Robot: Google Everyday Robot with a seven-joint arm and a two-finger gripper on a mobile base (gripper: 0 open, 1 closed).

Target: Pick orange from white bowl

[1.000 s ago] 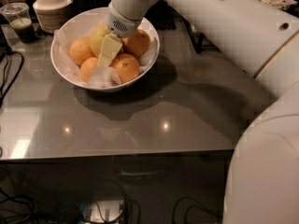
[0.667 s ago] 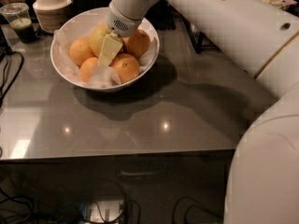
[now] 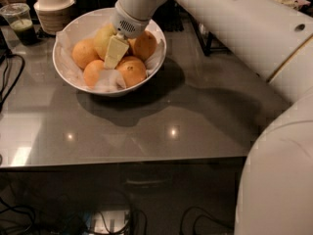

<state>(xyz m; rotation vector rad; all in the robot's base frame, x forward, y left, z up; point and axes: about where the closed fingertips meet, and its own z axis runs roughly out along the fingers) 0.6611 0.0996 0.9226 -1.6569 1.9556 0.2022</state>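
Note:
The white bowl (image 3: 63, 77), wide and lined with crinkled white paper, stands at the back left of the grey table. It holds several oranges and a larger pale yellow-green fruit at the back of the pile. My gripper (image 3: 113, 53) reaches down into the bowl from the upper right. It sits right against the near right side of the yellow-green fruit, above the smaller fruits. The far side of the yellow-green fruit is hidden behind the gripper's wrist.
A stack of small white paper bowls (image 3: 53, 6) and a plastic cup with a green drink (image 3: 18, 22) stand behind the bowl at the left. My arm (image 3: 234, 28) spans the right side. Cables (image 3: 10, 82) hang at the left edge of the grey table (image 3: 146, 131).

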